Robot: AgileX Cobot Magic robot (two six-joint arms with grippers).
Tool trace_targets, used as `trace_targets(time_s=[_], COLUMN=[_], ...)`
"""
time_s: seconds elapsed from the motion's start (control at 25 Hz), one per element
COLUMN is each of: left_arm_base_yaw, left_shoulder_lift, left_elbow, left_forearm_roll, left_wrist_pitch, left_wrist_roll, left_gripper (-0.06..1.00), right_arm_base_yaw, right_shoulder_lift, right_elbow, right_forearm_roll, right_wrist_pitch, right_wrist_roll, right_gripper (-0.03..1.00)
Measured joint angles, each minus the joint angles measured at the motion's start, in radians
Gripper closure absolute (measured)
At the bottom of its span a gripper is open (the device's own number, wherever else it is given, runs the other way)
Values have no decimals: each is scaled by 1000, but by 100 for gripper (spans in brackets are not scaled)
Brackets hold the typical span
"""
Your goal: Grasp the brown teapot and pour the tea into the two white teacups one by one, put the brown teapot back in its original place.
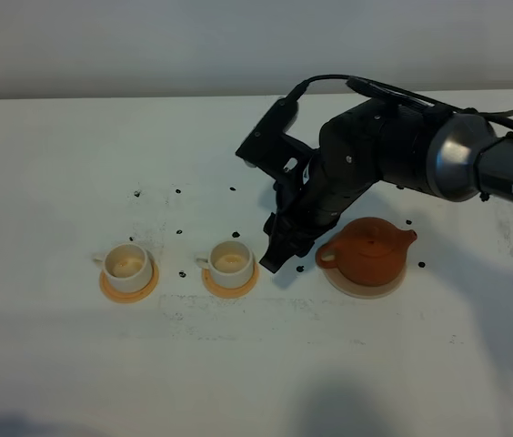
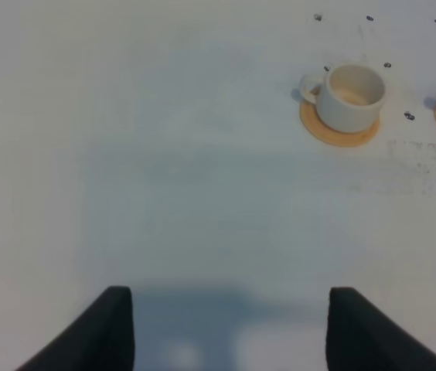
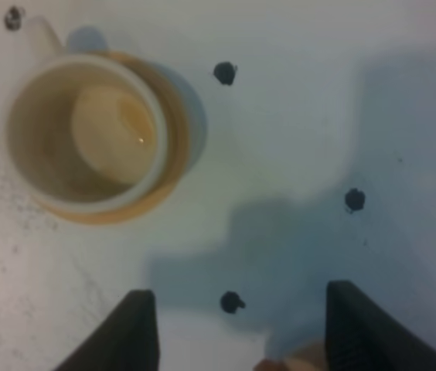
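The brown teapot [image 1: 372, 252] stands upright on its pale beige coaster [image 1: 363, 286], right of centre, with its loop handle toward the cups. Two white teacups stand on orange saucers: one at the left [image 1: 127, 264], one nearer the middle [image 1: 231, 261]. My right gripper [image 1: 277, 257] hangs low between the middle cup and the teapot handle, open and empty. In the right wrist view the gripper [image 3: 233, 332] has its jaws apart, beside the middle cup [image 3: 86, 131], whose inside looks pale tan. My left gripper [image 2: 229, 332] is open and empty over bare table, well short of the left cup [image 2: 351, 94].
The white table [image 1: 256, 364] carries small black specks [image 1: 180, 231] around the cups and teapot. The right arm's dark body [image 1: 393, 146] stretches over the table behind the teapot. The left arm is out of the exterior view.
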Motion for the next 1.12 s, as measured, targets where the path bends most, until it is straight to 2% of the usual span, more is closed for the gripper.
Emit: trace_targets(time_s=[1.12], left_arm_base_yaw=[0], left_shoulder_lift=[0], left_elbow=[0], left_forearm_roll=[0], left_wrist_pitch=[0], left_wrist_roll=[0], left_gripper=[41], right_arm_base_yaw=[-39], right_shoulder_lift=[95], right_elbow=[1], right_forearm_roll=[-11], right_wrist_pitch=[47], right_wrist_roll=[78], right_gripper=[47])
